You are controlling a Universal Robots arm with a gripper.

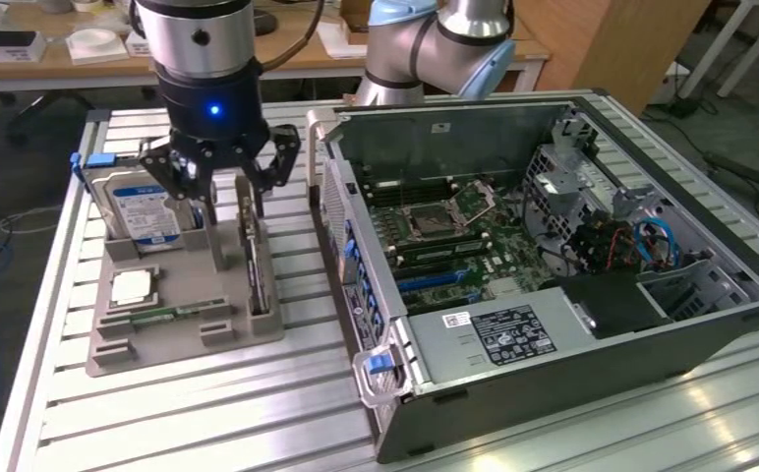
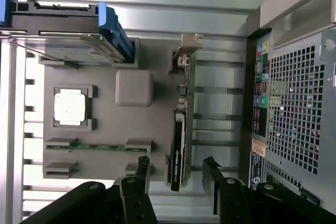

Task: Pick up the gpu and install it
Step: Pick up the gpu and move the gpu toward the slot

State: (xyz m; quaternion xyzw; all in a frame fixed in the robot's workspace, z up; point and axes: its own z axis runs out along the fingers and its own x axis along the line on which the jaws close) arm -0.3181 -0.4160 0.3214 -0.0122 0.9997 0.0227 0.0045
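1. The gripper (image 1: 229, 206) hangs over the gray tray (image 1: 156, 344) on the slatted table (image 1: 156, 423). Its jaws are spread wide and hold nothing.

2. The gpu (image 1: 259, 270) lies straight below the gripper. It stands on edge in a slot along the tray's edge nearest the open computer case (image 1: 551, 364), clear of the fingers.

3. In the wrist view the two fingers (image 2: 143, 169) sit one to each side of the gpu (image 2: 179, 140), with the gripper (image 2: 176, 162) centred across the card's thin thickness.

4. The card's long axis runs along that tray edge, parallel to the case's perforated rear panel. The jaws open across it, one finger facing each flat side. The fingers seem to frame the dark end, away from the bracket, though the exact spot along the card's length is hard to judge.

5. From above the gpu shows as a thin line — a black body at one end, a bare circuit-board edge in the middle and a silver metal bracket at the other end.

6. The other slots hold a hard drive (image 1: 144, 211) with blue rails at the far end of the tray, and a square processor chip (image 1: 131, 287) and a green memory stick (image 1: 170, 317) nearer the front — all well apart from the jaws.
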